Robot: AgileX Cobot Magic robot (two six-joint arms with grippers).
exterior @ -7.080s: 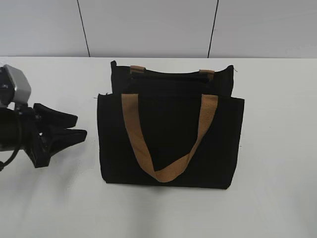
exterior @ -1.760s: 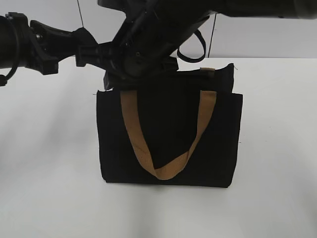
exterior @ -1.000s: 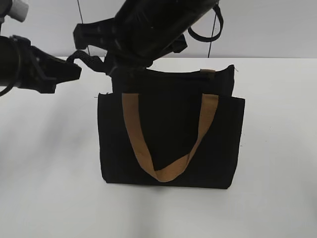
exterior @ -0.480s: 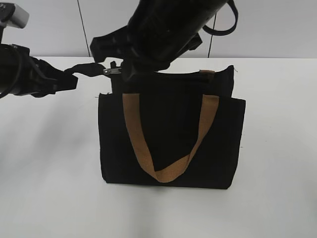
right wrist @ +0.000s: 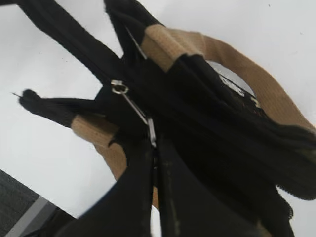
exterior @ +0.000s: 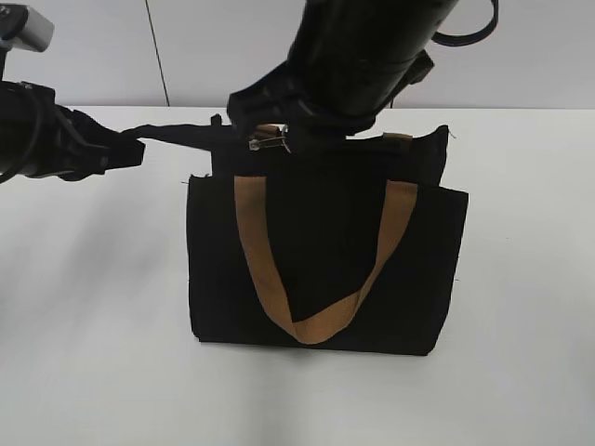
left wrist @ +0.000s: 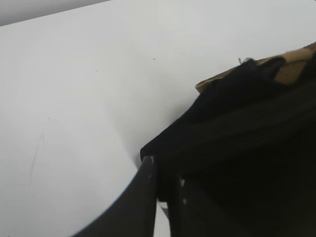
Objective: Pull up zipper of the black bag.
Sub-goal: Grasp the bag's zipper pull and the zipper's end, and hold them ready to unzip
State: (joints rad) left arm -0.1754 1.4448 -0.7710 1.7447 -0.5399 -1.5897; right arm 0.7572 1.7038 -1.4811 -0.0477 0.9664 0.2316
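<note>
The right gripper (right wrist: 154, 148), its fingers pressed together, pinches the zipper (right wrist: 134, 109) pull tab at lower centre of the right wrist view, the thin metal tab running up and left to its small ring on the black zip line. In the exterior view the same tab (exterior: 268, 140) glints just under the dark right arm, above the top edge of the black bag (exterior: 325, 260), which stands upright at centre frame on the white table (exterior: 93, 325) with a tan handle (exterior: 316, 316) drooping down its front. At upper left, the left gripper (exterior: 138, 151) is clamped on a black fabric tail (exterior: 181, 136) drawn taut from the bag's top left corner; the left wrist view shows its fingers (left wrist: 148, 170) nipped on that cloth. The step in hand appears to be the pull itself, one arm bracing while the other draws the slider. The next move likely calls for a steady draw toward the right along the bag's top, with the left grip keeping the line tight.
</note>
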